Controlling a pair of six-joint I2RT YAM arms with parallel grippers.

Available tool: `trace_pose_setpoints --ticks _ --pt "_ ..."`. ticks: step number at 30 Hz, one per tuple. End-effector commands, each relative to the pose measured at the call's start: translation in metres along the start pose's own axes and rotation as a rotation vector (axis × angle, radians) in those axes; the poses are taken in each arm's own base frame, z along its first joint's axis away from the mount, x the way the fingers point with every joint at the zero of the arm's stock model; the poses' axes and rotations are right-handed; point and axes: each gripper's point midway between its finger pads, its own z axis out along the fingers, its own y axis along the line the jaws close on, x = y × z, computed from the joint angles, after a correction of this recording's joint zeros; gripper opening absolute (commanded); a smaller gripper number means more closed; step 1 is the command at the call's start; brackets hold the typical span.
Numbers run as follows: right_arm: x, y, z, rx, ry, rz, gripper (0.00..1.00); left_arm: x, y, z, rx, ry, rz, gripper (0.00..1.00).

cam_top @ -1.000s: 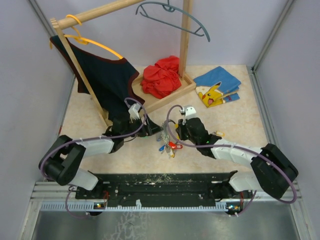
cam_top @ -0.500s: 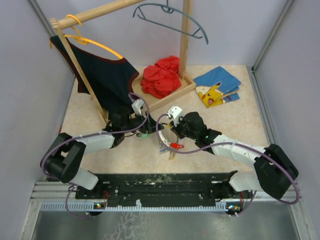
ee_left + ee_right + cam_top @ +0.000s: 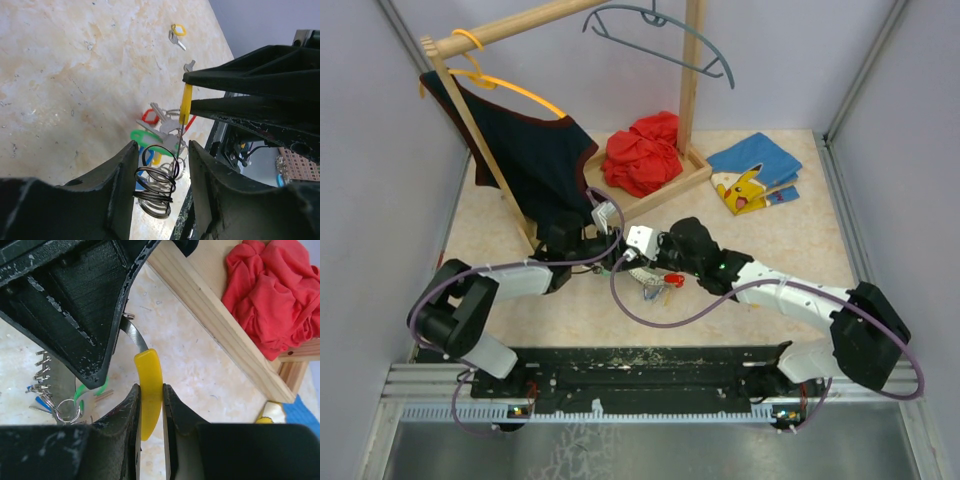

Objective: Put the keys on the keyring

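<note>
In the left wrist view the keyring (image 3: 156, 187), a coil of thin dark wire, hangs between the fingers of my left gripper (image 3: 162, 150). The jaws stand open around it, with a gap on the right side. The keys (image 3: 145, 136), with green, red and blue tags, hang just beyond, a little above the table. My right gripper (image 3: 150, 390) is shut on the ring's yellow curved piece (image 3: 148, 365), and its metal end reaches under the left gripper. From above, both grippers meet over the keys (image 3: 657, 288) at the table's middle.
A lone yellow-tagged key (image 3: 176, 32) lies on the table farther off. The wooden rack's base (image 3: 650, 195) holds a red cloth (image 3: 642, 152) just behind the grippers. A dark garment (image 3: 535, 150) hangs at the left and a blue cloth (image 3: 757, 172) lies at the back right.
My right gripper has carried the yellow piece and the bunch leftward to the left gripper. The left gripper's jaws have narrowed around the ring.
</note>
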Motion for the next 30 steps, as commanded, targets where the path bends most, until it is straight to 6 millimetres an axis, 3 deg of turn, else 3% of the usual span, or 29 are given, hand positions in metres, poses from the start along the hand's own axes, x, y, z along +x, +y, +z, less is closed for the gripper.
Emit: trace_pose_setpoints --ticks 1,4,7,9,13,15,17,21,23,25,30 --pt "-0.028 -0.023 -0.003 0.062 -0.025 -0.127 0.00 -0.005 -0.007 0.004 0.056 0.013 0.058 0.47" --pt "-0.031 -0.026 -0.006 0.077 -0.019 -0.165 0.00 -0.005 -0.007 0.004 0.061 0.016 0.069 0.36" --pt "-0.033 -0.030 -0.007 0.085 -0.009 -0.166 0.00 -0.006 -0.011 0.002 0.076 0.012 0.088 0.11" --pt "-0.037 -0.030 -0.010 0.082 -0.013 -0.134 0.01 -0.009 -0.015 0.000 0.088 -0.005 0.113 0.01" --pt "-0.052 -0.028 -0.025 0.082 -0.082 -0.024 0.34 -0.018 -0.021 -0.007 0.095 -0.079 0.200 0.00" --pt "-0.060 -0.027 -0.038 0.079 -0.120 0.030 0.43 -0.024 -0.021 -0.011 0.079 -0.128 0.258 0.00" --pt "-0.063 -0.027 -0.048 0.087 -0.143 0.082 0.45 -0.030 -0.024 -0.017 0.073 -0.175 0.324 0.00" --pt "-0.068 -0.027 -0.066 0.118 -0.206 0.195 0.46 -0.049 -0.056 -0.037 0.143 -0.339 0.508 0.00" --pt "-0.073 -0.023 -0.072 0.111 -0.262 0.248 0.47 -0.054 -0.062 -0.045 0.127 -0.410 0.589 0.00" --pt "-0.071 -0.020 -0.071 0.114 -0.289 0.279 0.48 -0.057 -0.058 -0.045 0.104 -0.425 0.629 0.00" --pt "-0.046 -0.012 -0.056 0.082 -0.274 0.329 0.56 -0.043 -0.073 -0.047 0.207 -0.390 0.713 0.00"
